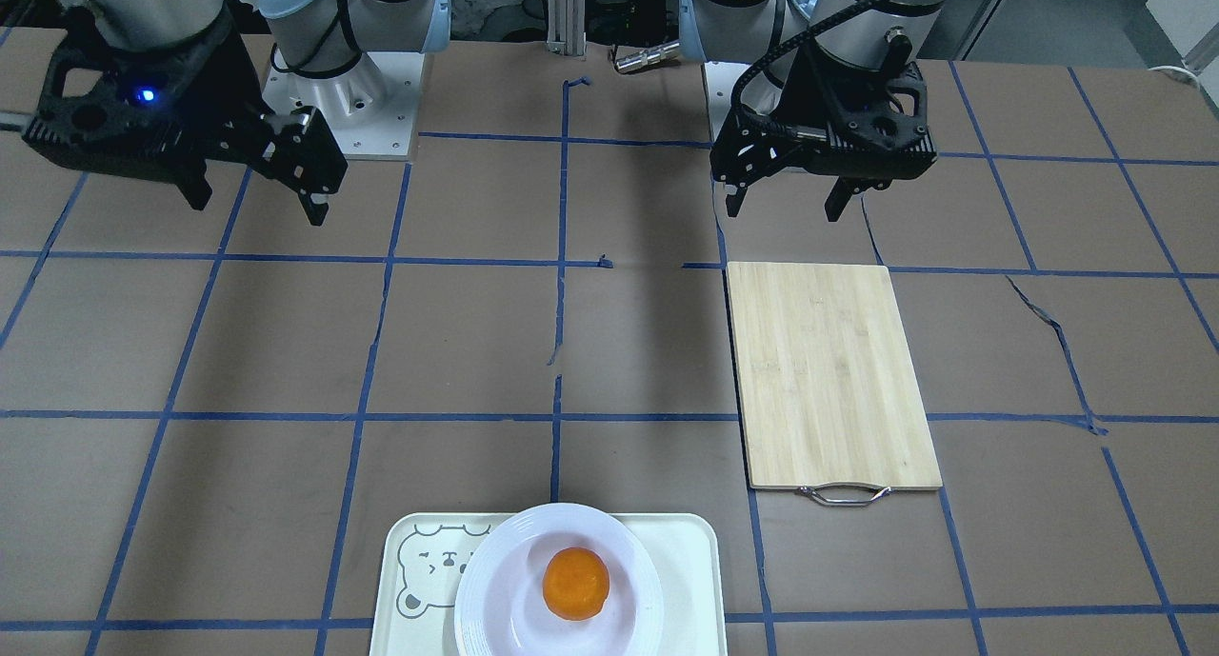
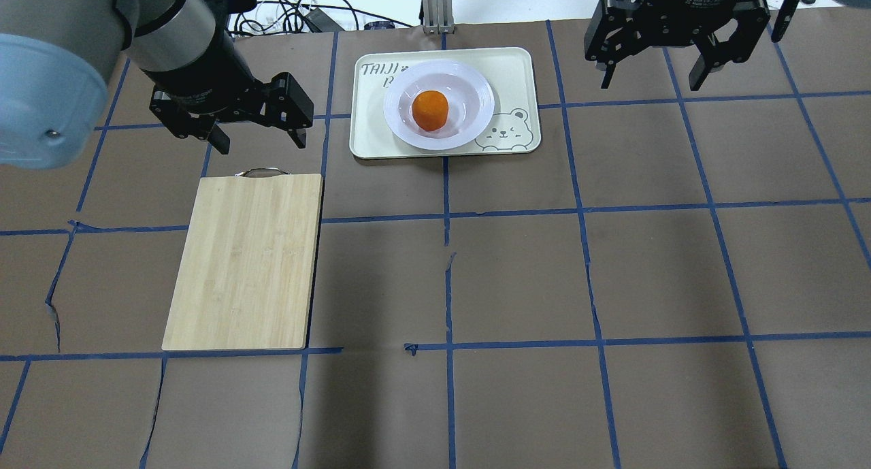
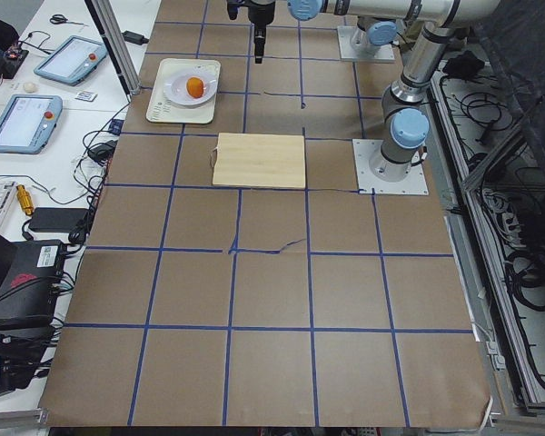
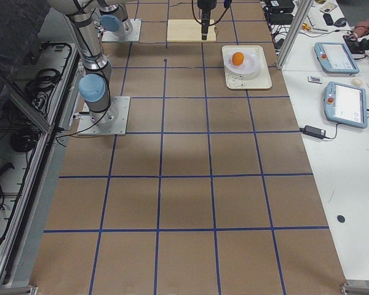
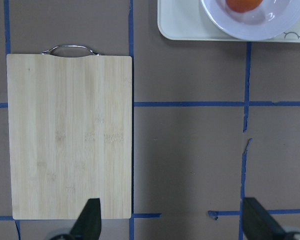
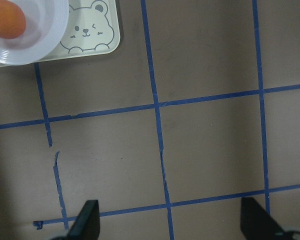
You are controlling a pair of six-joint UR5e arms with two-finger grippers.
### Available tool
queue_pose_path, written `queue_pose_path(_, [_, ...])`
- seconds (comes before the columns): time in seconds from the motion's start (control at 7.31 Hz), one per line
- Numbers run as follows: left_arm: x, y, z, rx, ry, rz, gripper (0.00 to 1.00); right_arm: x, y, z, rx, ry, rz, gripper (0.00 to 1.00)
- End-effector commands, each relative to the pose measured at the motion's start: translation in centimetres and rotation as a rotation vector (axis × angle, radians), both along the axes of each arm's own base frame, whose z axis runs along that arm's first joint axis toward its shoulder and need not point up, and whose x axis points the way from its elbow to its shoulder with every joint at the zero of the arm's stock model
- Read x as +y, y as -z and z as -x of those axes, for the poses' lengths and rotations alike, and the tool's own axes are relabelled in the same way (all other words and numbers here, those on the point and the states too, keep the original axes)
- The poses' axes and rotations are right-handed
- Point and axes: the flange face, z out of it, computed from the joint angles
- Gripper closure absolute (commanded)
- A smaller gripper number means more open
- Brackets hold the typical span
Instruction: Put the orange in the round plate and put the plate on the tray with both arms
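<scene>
The orange point(image 2: 430, 110) lies in the sunken centre of the round plate point(image 2: 469, 90), and the plate rests on the cream tray point(image 2: 515, 67) with the bear drawing. From the front the orange point(image 1: 575, 583), plate point(image 1: 495, 580) and tray point(image 1: 686, 551) sit at the table's near edge. My left gripper point(image 2: 257, 130) hangs open above the table, to the left of the tray, holding nothing. My right gripper point(image 2: 652, 74) hangs open to the tray's right, also holding nothing. Both stand well apart from the plate.
A bamboo cutting board point(image 2: 245, 261) with a metal handle point(image 2: 257, 172) lies under and in front of the left gripper. Blue tape lines grid the brown table. Cables and tablets point(image 3: 23, 123) sit on the benches beyond the table's far edge.
</scene>
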Motion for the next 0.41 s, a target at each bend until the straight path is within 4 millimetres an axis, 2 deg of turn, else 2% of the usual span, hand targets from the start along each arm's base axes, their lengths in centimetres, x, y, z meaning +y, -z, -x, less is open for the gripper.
queue_pose_path(0.0, [0.00,0.00,0.00,0.000,0.000,0.000,0.00,0.39,0.99,-0.04,-0.002,-0.017,-0.023,0.00])
queue_pose_path(0.27, [0.00,0.00,0.00,0.000,0.000,0.000,0.00,-0.19,1.00,-0.08,-0.004,-0.044,0.017,0.00])
